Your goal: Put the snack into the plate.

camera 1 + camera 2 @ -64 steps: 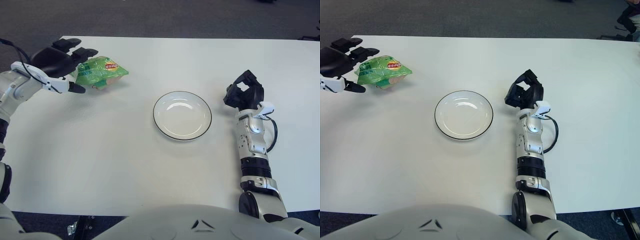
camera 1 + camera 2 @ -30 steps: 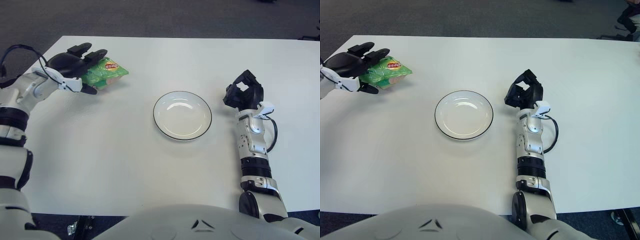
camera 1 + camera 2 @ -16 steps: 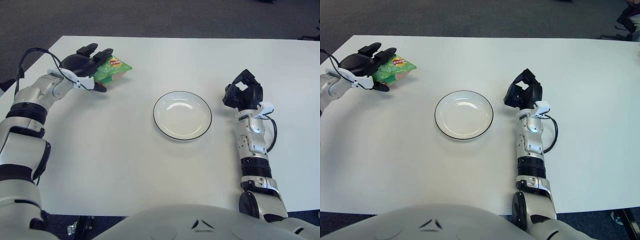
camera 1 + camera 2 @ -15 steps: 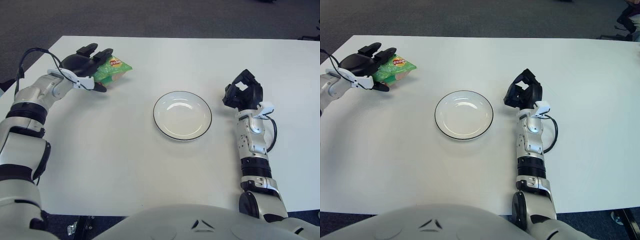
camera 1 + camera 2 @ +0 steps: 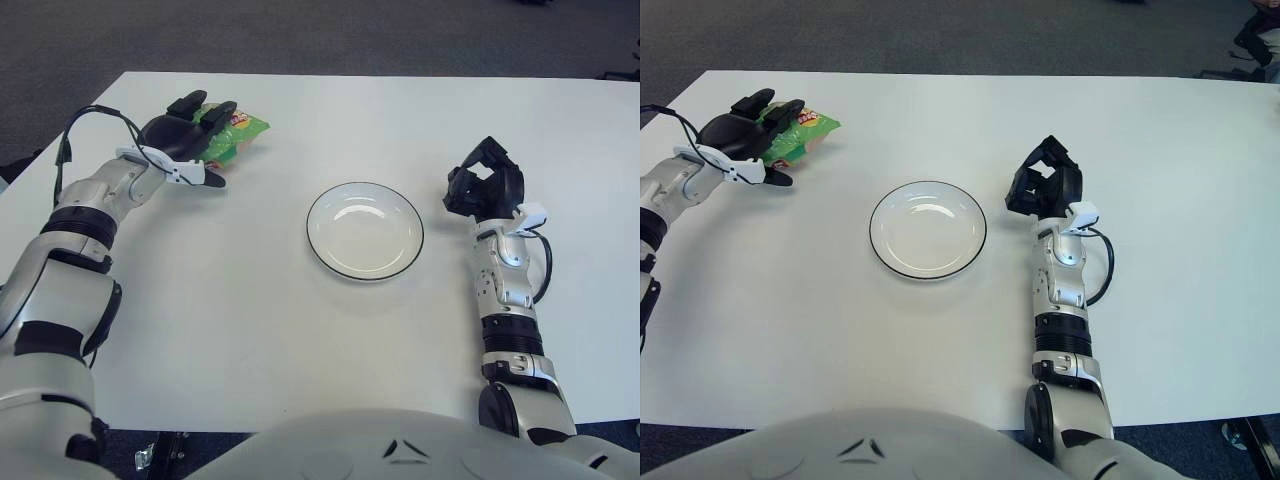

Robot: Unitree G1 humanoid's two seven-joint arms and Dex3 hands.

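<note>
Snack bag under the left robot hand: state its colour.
The snack bag is bright green with a small red and yellow logo, clearest in the right eye view.

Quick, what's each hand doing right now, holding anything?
Left hand: open over the green snack bag.
Right hand: curled shut, holding nothing, right of the plate.

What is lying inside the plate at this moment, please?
Nothing shows inside the plate; its white bowl is bare and fully in view. The snack is off to its left, under the left hand. The right hand shows beside the plate's right.
</note>
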